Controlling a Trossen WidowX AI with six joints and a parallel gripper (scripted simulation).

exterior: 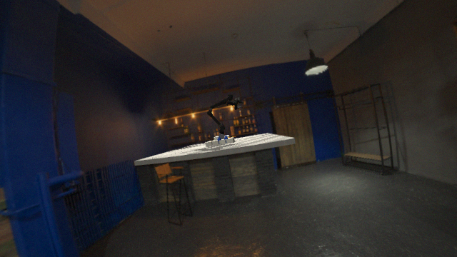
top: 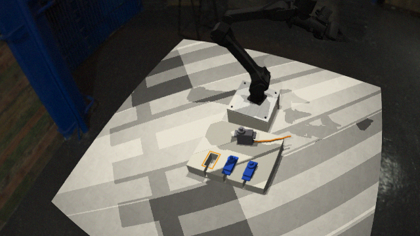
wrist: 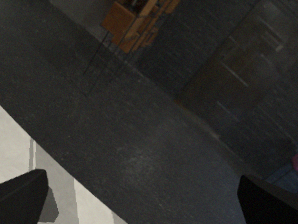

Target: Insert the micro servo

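Note:
The loose micro servo is dark grey, upright with its shaft up, and stands on the back part of the pale deck. Its orange cable trails to the right. The empty pocket is outlined in orange at the deck's front left. Two blue servos sit in the pockets to its right. My gripper is open and empty. It hangs high up and far behind the deck, past the table's edge. The wrist view shows floor and a table corner between the fingers.
The arm's base stands on a grey block just behind the deck. The striped table top ends in angled edges. A blue post stands off the table's left. A stool stands in front of the table.

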